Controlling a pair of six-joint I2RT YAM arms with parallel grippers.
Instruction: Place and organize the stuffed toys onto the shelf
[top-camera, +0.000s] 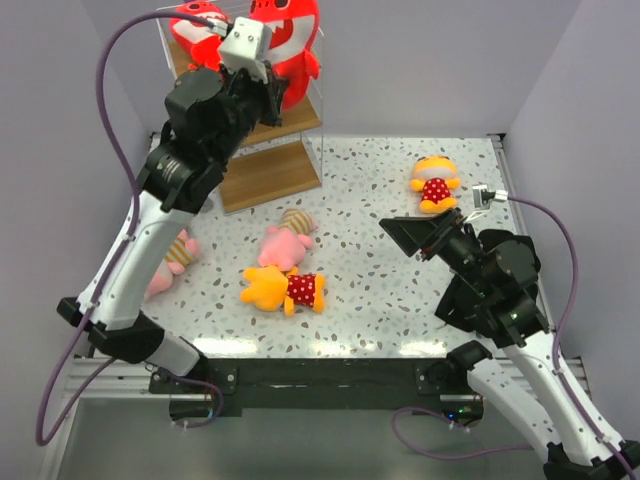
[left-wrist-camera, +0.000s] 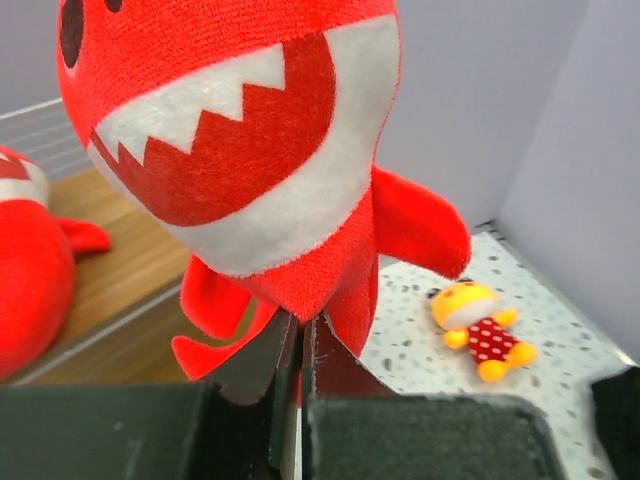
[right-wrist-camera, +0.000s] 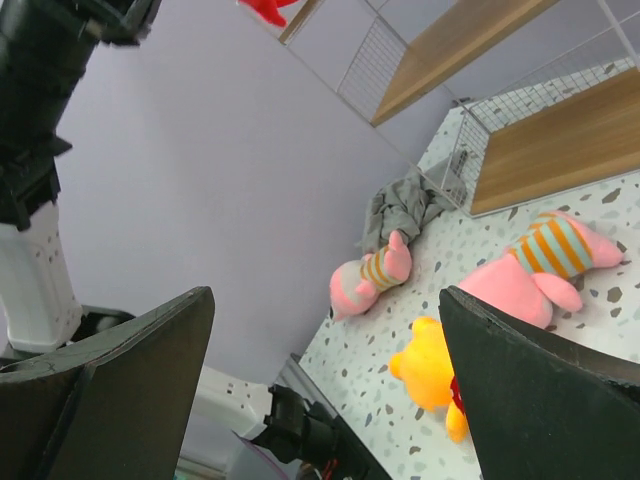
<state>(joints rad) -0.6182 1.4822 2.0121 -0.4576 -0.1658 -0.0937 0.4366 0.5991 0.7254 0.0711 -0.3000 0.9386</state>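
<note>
My left gripper (left-wrist-camera: 300, 335) is shut on the tail of a red shark (left-wrist-camera: 240, 130), holding it upright over the right end of the shelf's top board (left-wrist-camera: 130, 260). A second red shark (left-wrist-camera: 30, 270) lies on that board to the left. From above, both sharks (top-camera: 290, 40) (top-camera: 195, 30) show at the top of the shelf (top-camera: 270, 175). On the table lie two pink striped toys (top-camera: 285, 240) (top-camera: 172, 262) and two yellow toys in red polka dots (top-camera: 283, 288) (top-camera: 435, 183). My right gripper (top-camera: 410, 235) hangs open and empty above the table's right half.
A grey cloth (right-wrist-camera: 400, 205) lies bunched at the foot of the shelf's wire frame. The left arm (top-camera: 150, 230) partly covers the pink toy at the table's left edge. Purple walls close in the table on three sides.
</note>
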